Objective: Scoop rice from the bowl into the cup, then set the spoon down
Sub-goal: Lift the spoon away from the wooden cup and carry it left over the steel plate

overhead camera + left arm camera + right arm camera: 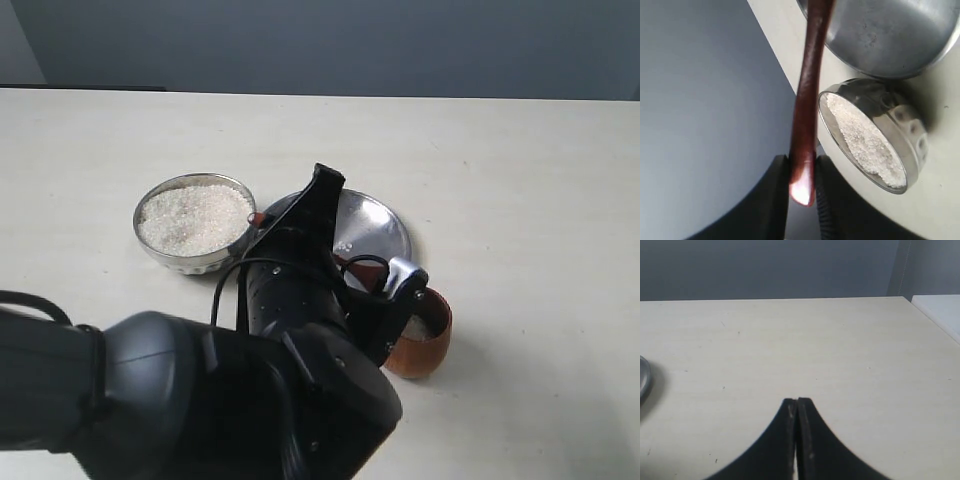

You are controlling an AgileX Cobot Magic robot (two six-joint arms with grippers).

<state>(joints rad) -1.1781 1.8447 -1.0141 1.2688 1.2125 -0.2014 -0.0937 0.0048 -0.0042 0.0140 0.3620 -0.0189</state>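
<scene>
From outside, the steel bowl (195, 258) sits on the pale table (520, 180), full of white rice (195, 218). Just beside it lies a flat shiny plate (385, 225). The brown wooden cup (428, 350) stands near the plate's front edge, and some white grains show inside it. The big black left arm (200, 400) reaches in front and hides part of the plate and part of the cup. A tiny red-brown tip of the spoon (258, 218) peeks out beside the bowl.

The left wrist view shows the left gripper (802, 162) squeezing the spoon's long thin handle between its two black fingers. The spoon is up off the table. The bowl of rice and the plate are beyond it.

The right wrist view shows the right gripper (796, 402) with its jaws pressed together on nothing, over bare table. Only the plate's edge shows at the side.
</scene>
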